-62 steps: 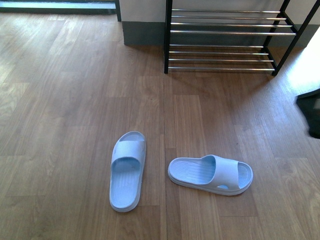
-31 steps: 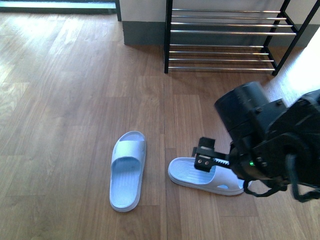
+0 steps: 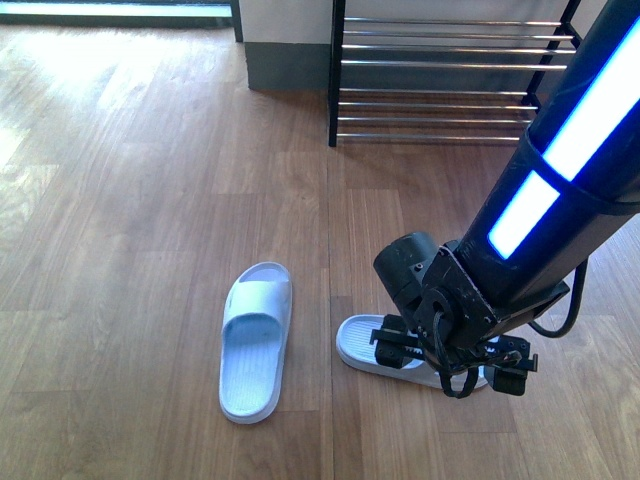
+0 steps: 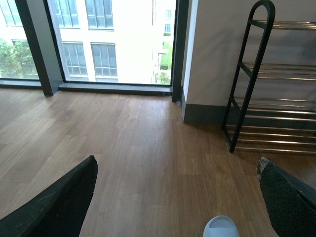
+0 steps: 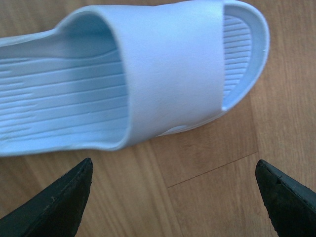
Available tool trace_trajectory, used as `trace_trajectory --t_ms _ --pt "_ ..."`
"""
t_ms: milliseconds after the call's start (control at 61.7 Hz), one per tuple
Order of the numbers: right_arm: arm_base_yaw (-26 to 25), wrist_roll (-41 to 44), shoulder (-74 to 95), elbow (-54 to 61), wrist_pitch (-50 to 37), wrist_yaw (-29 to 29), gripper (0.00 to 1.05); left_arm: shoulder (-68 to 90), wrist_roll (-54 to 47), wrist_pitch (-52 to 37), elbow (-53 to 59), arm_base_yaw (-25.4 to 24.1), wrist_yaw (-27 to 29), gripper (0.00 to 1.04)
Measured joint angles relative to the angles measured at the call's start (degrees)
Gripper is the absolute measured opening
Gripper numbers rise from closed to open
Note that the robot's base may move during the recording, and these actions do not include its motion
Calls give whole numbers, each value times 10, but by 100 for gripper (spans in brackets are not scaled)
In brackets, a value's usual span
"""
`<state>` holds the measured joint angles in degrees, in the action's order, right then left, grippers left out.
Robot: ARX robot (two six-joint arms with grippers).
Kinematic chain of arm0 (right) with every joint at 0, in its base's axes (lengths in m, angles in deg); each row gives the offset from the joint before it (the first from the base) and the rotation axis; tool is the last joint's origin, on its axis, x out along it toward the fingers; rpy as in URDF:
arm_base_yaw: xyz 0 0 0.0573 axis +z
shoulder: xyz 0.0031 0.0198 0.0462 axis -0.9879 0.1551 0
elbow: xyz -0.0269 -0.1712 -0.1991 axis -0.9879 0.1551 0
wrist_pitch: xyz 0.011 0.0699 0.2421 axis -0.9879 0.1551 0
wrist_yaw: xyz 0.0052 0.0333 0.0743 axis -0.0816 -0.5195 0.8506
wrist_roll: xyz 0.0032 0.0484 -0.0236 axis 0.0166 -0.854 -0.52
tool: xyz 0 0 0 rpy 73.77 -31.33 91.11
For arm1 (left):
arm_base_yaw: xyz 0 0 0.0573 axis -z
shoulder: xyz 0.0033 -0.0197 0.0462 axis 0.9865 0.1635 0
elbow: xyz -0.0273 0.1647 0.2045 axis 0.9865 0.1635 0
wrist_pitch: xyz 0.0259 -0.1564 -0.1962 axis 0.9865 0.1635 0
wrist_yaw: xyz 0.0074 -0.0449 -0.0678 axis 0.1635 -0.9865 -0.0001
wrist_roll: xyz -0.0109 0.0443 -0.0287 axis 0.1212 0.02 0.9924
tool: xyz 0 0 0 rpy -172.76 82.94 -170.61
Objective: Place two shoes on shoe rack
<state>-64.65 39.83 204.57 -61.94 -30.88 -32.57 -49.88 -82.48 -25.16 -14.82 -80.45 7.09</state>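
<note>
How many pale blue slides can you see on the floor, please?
2. One slide lies left of centre in the front view, uncovered; the other slide lies to its right, partly covered by the right end effector. Others could sit outside the views.

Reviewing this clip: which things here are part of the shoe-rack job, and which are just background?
Job: free slide; second slide, below the open right claw; shoe rack.
Background: wooden floor; window; wall.
</note>
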Motion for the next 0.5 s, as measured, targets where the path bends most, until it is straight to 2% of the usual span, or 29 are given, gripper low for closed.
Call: trace_trajectory --t_ms 243,356,502 --pt "-32 -64 45 -59 40 -27 96 0 0 0 0 0 0 95" --pt "-43 -94 54 -76 47 6 96 0 0 0 0 0 0 95" --pt "-54 -95 56 -84 51 -10 96 0 0 0 0 0 0 95"
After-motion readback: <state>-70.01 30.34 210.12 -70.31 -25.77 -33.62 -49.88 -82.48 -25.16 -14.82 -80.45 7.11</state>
